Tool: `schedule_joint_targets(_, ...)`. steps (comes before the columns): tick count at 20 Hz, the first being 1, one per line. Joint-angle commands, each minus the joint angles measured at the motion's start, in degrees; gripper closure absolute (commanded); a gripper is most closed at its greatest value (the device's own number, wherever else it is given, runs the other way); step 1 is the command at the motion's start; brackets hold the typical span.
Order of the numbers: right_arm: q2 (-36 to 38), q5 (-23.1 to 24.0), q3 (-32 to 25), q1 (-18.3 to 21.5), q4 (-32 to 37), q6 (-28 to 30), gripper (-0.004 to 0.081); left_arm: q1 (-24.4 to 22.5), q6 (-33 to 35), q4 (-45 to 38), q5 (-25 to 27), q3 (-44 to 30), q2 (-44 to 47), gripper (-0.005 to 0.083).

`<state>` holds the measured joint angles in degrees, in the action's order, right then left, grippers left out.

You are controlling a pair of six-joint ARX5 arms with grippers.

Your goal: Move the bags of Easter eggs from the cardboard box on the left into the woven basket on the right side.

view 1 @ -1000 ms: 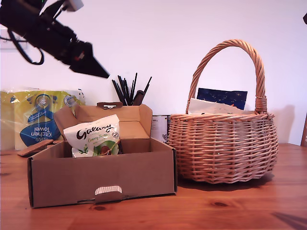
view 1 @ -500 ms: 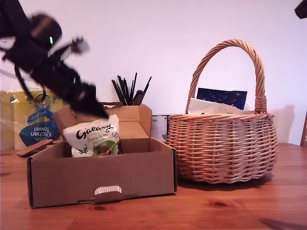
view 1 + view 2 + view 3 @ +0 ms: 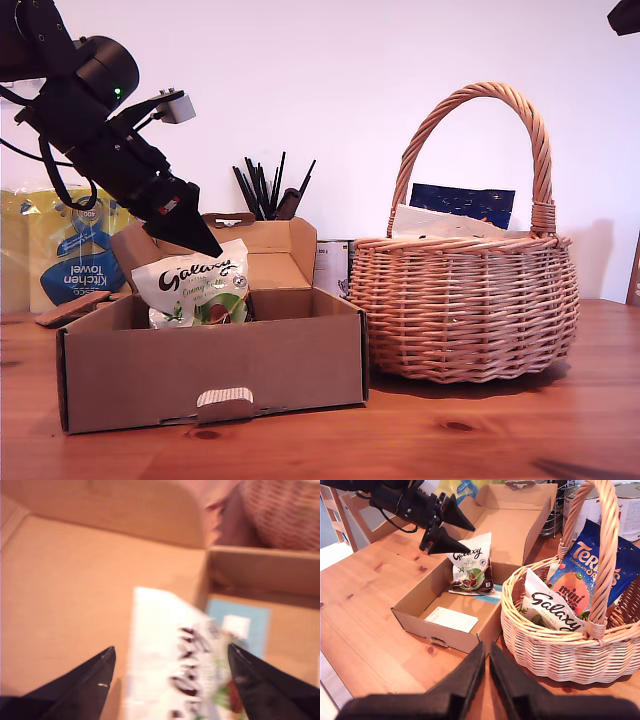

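- My first gripper (image 3: 205, 243) hung over the cardboard box (image 3: 215, 365) with its jaws spread wide; in the first wrist view the two dark fingertips (image 3: 102, 667) stood either side of the top edge of the white Galaxy bag (image 3: 172, 665), not yet touching it.
- The Galaxy bag (image 3: 197, 285) stood propped upright inside the box, toward the rear wall, with a paper slip (image 3: 452, 619) lying flat on the box floor nearer the front. It looked to be the only pouch left in the box.
- My second gripper (image 3: 485, 656) was held near the table in front of the woven basket (image 3: 555, 650), jaws pressed together on nothing, well apart from the box.
- Seen from the second wrist view, the basket sat at about three o'clock from the box. It already held another Galaxy pouch and a dark blue mini-eggs pouch (image 3: 600, 555).
- To do the pick well, I judged the fingertips should come straight down so both straddle the bag's crimped top seam, then close firmly; a glossy pouch could slip from a shallow bite.
- The descent should stop short of the box floor and keep off the rear flap (image 3: 270, 238), which stood just behind the bag.
- The lift would need to clear the box wall and then the basket's rim, passing beside the arched handle (image 3: 480, 95) rather than under its crown.
- The first wrist view was blurred, so exact alignment on the seam could not be told.
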<state>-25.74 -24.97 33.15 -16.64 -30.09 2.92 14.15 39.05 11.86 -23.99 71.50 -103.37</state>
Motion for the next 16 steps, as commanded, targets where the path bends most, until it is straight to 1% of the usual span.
schedule_joint_targets(1,0.0,-0.2,-0.9,-0.3,0.2,0.2,0.0783,0.0,0.3,0.3,-0.1,-0.1,-1.8,0.0134)
schedule_joint_targets(5,0.0,-0.2,-0.9,-0.3,0.2,0.2,0.0783,-0.3,0.0,3.8,-0.3,0.4,-4.0,0.0134)
schedule_joint_targets(7,0.0,-0.2,-0.9,-0.3,0.2,0.2,0.0783,-0.1,0.0,5.4,-1.2,0.4,-4.0,0.0135)
schedule_joint_targets(12,0.0,-0.2,-0.9,-0.3,0.3,0.2,0.0783,2.5,0.0,11.8,-2.9,1.0,-4.0,0.0139)
schedule_joint_targets(14,0.0,-0.2,-0.9,-0.3,0.3,0.2,0.0783,3.9,0.4,13.6,-3.0,1.0,-4.0,0.0158)
schedule_joint_targets(16,0.0,-0.2,-0.9,-0.3,0.6,0.2,0.0783,5.0,0.4,14.4,-2.3,1.0,-4.8,0.0158)
